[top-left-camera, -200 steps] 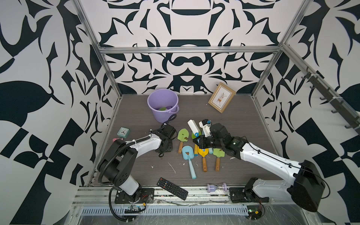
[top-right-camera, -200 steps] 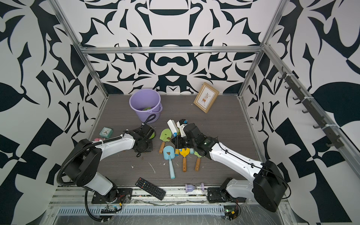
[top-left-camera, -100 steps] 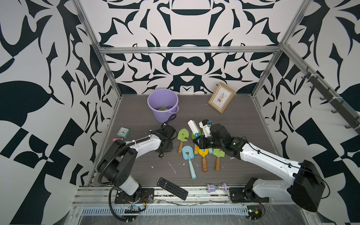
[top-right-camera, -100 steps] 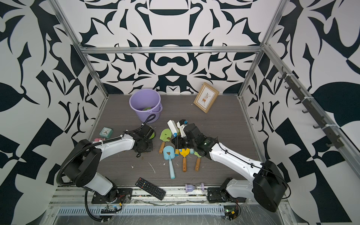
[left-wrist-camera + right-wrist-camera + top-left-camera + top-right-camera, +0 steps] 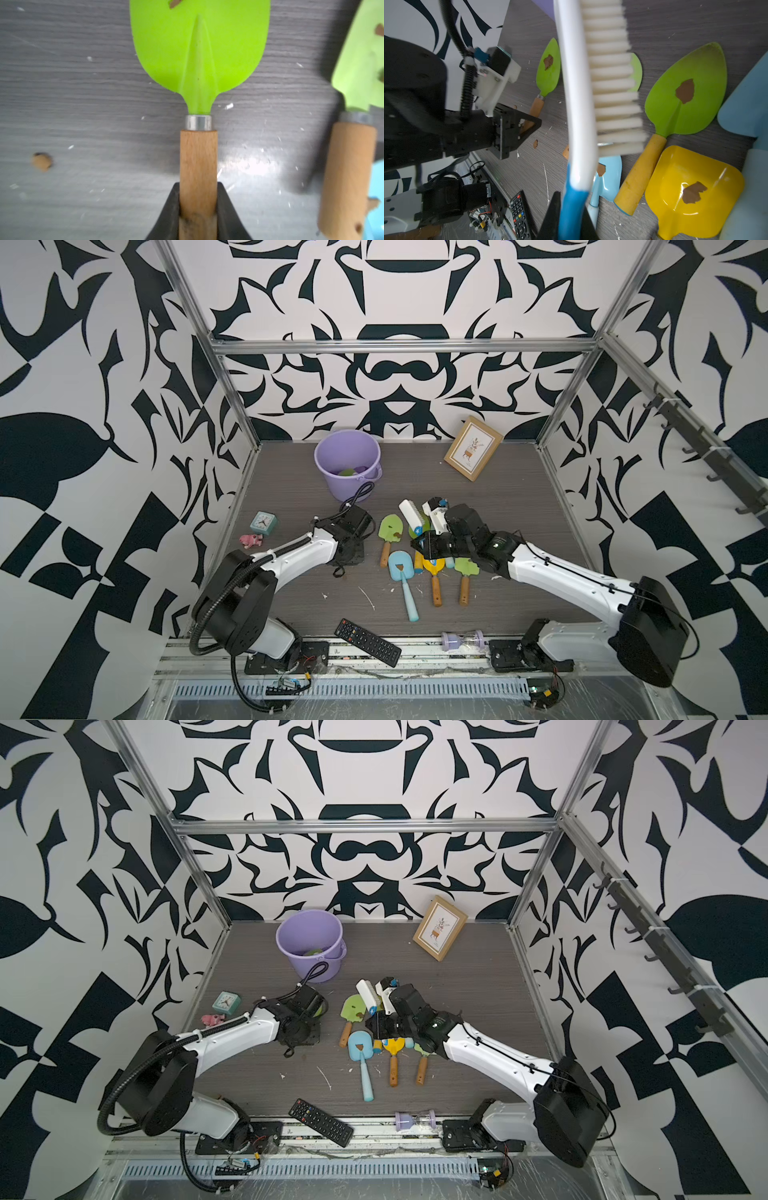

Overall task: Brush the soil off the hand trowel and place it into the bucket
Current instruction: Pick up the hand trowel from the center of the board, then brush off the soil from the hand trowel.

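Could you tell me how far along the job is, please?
Done: something green lies in the bucket. In hand: the left gripper, jaws shut, holds a green trowel by its handle; the right gripper holds the brush. Remaining: soil sits on the trowel's blade; brushing and bucketing follow.

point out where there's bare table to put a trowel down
Bare: the back right, between the picture frame and the right arm; also the strip between the bucket and that frame. Crowded: the centre, where the trowels lie.

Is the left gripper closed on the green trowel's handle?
Shut: the left wrist view shows the left gripper clamped on the wooden handle of the green trowel.
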Motion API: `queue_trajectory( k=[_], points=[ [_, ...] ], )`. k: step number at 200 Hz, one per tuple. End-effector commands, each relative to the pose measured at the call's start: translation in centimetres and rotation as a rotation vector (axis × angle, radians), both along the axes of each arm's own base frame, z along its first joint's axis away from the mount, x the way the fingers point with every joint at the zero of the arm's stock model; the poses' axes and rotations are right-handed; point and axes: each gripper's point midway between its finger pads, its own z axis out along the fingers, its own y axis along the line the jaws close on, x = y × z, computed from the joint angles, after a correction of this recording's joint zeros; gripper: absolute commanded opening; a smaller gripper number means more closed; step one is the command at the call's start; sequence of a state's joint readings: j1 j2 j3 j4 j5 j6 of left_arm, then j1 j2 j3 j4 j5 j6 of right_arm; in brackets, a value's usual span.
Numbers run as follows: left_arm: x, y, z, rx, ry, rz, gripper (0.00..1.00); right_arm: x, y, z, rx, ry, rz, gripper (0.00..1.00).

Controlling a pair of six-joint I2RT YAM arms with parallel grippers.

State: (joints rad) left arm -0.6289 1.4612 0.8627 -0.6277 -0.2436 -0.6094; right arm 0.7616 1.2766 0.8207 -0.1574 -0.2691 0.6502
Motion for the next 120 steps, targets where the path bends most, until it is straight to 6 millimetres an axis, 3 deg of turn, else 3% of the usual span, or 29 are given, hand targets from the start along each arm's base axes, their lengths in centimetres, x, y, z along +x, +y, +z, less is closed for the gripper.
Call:
queue_trajectory(
  k=[1, 39, 80, 120],
  points=[
    [-1.8, 0.6, 3.4, 0.006, 0.031, -0.061, 0.0, -0.1, 1.1, 2.7, 0.009, -0.054, 0.068, 0.0],
    [-5.9, 1.1, 7.0, -0.074, 0.093, -0.146, 0.0, -1.4, 2.0, 3.4, -0.053, -0.071, 0.162, 0.0],
    [-9.8, 1.4, 9.4, -0.155, 0.183, -0.169, 0.0, -3.7, 4.9, 4.7, -0.117, -0.118, 0.301, 0.0],
    [-12.7, 3.6, 11.0, -0.081, 0.283, -0.187, 0.0, -6.6, 8.1, 3.3, -0.222, -0.092, 0.469, 0.0]
  ],
)
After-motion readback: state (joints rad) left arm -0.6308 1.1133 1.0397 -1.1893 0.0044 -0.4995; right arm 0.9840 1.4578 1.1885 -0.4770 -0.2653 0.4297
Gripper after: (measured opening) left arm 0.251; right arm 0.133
